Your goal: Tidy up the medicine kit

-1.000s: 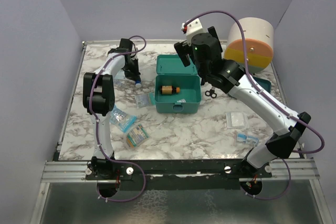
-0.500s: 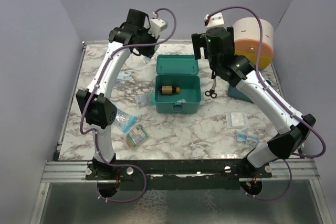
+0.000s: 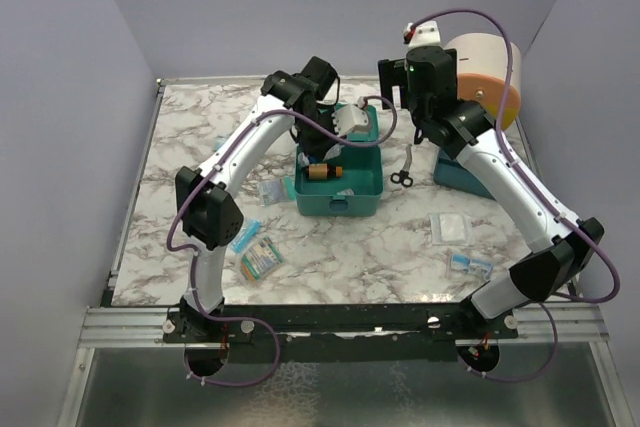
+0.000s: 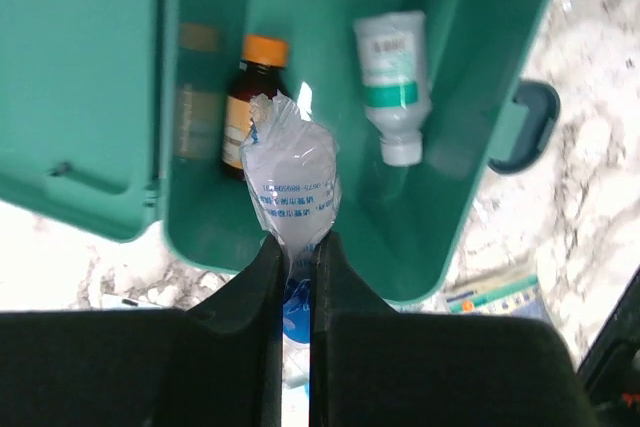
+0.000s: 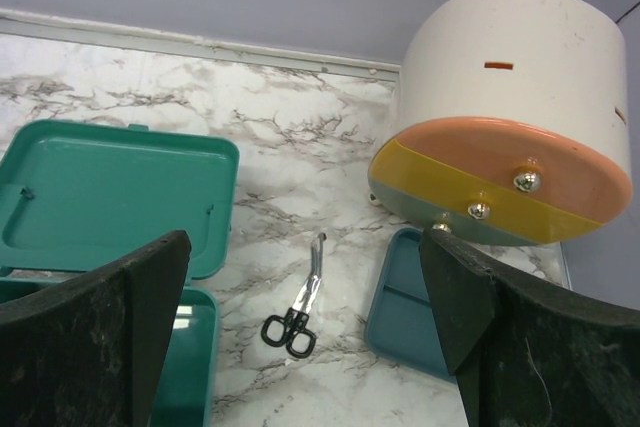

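Right under left gripper (image 4: 293, 247): open medicine kit (image 4: 300, 7); gripper clenched on clear plastic packet (image 4: 292, 182). Right gripper (image 5: 305, 282) released wide, scissors (image 5: 298, 309) beneath.

Clear packet (image 4: 292, 182) tight in the left hand (image 4: 298, 249), above the open medicine kit (image 4: 470, 77).

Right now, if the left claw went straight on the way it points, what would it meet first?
Probably the brown bottle in the open medicine kit: the left claw, shut on a clear packet, aims into the box with the packet's tip over that bottle. Depth is unclear.
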Available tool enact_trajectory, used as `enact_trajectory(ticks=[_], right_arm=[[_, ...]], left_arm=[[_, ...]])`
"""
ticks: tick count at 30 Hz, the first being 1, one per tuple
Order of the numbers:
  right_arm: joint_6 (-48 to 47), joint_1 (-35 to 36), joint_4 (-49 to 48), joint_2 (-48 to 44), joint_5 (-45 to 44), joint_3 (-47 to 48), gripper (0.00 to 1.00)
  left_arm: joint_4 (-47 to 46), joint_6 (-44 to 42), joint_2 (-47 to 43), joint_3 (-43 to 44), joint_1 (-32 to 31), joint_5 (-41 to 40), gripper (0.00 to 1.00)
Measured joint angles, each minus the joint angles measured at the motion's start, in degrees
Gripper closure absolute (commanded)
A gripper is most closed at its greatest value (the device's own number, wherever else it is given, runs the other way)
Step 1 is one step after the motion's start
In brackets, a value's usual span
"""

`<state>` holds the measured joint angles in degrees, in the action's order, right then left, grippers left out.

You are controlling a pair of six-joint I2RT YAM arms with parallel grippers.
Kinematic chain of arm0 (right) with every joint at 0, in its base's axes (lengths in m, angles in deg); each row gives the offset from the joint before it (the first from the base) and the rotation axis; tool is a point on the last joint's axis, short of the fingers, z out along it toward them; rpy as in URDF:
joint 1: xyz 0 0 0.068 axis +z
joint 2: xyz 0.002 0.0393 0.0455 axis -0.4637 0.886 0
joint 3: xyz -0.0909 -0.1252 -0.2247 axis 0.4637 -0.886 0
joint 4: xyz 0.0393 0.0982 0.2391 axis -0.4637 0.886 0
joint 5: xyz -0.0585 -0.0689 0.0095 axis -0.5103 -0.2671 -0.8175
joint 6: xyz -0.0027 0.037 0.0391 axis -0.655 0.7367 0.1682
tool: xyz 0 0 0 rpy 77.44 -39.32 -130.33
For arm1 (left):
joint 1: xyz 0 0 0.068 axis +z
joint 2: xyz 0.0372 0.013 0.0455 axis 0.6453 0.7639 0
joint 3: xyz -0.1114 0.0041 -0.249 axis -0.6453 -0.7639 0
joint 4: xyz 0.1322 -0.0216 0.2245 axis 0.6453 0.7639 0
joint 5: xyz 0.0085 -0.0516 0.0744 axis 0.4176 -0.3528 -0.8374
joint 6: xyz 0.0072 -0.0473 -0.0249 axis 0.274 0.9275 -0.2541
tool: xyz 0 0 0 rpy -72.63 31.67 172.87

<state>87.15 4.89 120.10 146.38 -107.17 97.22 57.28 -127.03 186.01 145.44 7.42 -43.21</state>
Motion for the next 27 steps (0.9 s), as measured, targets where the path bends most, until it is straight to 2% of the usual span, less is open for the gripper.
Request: enact_trajectory(ticks=[9,18,27], right_arm=[[0.2,-0.5,0.1,-3.1,0.9,-3.6,0.00],[2.8,-6.0,0.3,-7.2,0.3,-7.6,0.00],[3.0,-10.0,0.3,-8.0,-1.2,-7.7,0.00]], left_arm=[[2.9,-8.9,0.2,-5.6,-2.5,-0.7,1.00],[3.9,-10.8,0.2,-7.2,-4.1,-0.7,1.00],[4.1,-10.8,0.2,-11.1,-4.4,-0.5,1.00]])
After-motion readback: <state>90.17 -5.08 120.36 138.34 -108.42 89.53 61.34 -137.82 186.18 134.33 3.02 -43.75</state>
